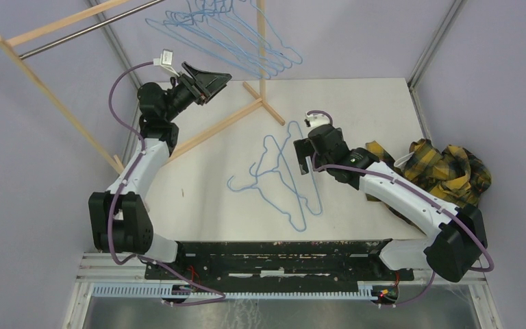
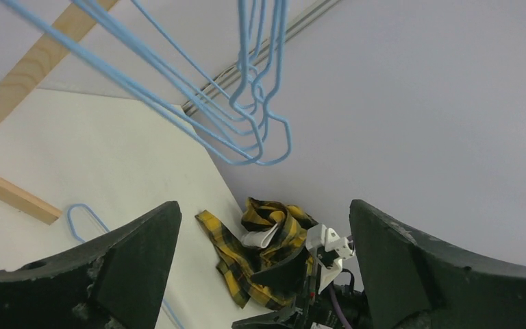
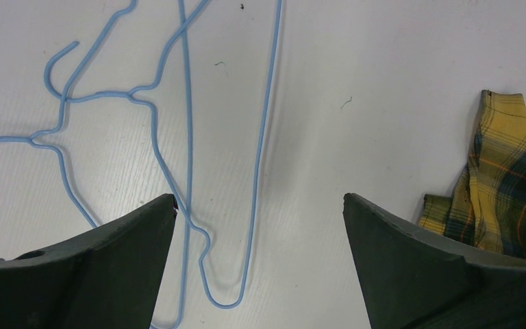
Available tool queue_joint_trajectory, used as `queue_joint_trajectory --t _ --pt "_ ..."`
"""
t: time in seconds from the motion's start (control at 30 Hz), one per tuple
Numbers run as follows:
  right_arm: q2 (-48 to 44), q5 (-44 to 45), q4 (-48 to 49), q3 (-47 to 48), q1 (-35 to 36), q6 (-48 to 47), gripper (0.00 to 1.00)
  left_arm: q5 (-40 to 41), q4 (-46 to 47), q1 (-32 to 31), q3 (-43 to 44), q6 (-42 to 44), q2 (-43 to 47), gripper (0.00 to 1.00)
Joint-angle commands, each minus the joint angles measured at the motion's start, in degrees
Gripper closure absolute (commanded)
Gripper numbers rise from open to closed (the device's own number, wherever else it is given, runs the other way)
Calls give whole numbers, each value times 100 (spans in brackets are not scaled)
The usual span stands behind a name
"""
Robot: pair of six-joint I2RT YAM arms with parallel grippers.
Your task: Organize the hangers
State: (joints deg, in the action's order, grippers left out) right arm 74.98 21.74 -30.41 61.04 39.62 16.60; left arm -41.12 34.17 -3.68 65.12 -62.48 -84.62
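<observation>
Several light-blue wire hangers [image 1: 246, 48] hang from the rack's rod at the top; they also show in the left wrist view [image 2: 244, 68]. More hangers [image 1: 255, 173] lie overlapping on the white table; they also show in the right wrist view [image 3: 264, 137]. My left gripper [image 1: 212, 81] is raised just below and left of the hanging ones, open and empty, and it shows in its own wrist view [image 2: 264, 205]. My right gripper [image 1: 306, 154] is open and empty well above the table, at the right side of the lying hangers, with nothing between its fingers [image 3: 259, 199].
The wooden rack with its metal rod [image 1: 89, 31] stands at the back left, and its foot [image 1: 219, 127] runs across the table. A yellow plaid shirt [image 1: 445, 171] lies crumpled at the right edge; it also shows in the right wrist view [image 3: 503, 178] and the left wrist view [image 2: 260, 253].
</observation>
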Motion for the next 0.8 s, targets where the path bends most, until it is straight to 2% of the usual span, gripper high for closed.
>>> queue_joint_trajectory --t 0.0,0.23,0.33,0.47,0.77 --pt "-118 -370 176 52 -16 -85 0 -91 -464 14 425 562 647 1" --pt "379 -1646 201 140 -7 -202 0 254 -1709 51 156 1382 1563 1" --pt "707 -2057 297 175 79 -200 6 527 -2744 61 56 1941 2011 1" --pt "1141 -2262 392 337 300 -201 14 817 -3498 78 -333 2320 2661 1" --pt "2080 -2476 471 926 876 -132 23 959 -4565 85 -1143 2668 3557 1"
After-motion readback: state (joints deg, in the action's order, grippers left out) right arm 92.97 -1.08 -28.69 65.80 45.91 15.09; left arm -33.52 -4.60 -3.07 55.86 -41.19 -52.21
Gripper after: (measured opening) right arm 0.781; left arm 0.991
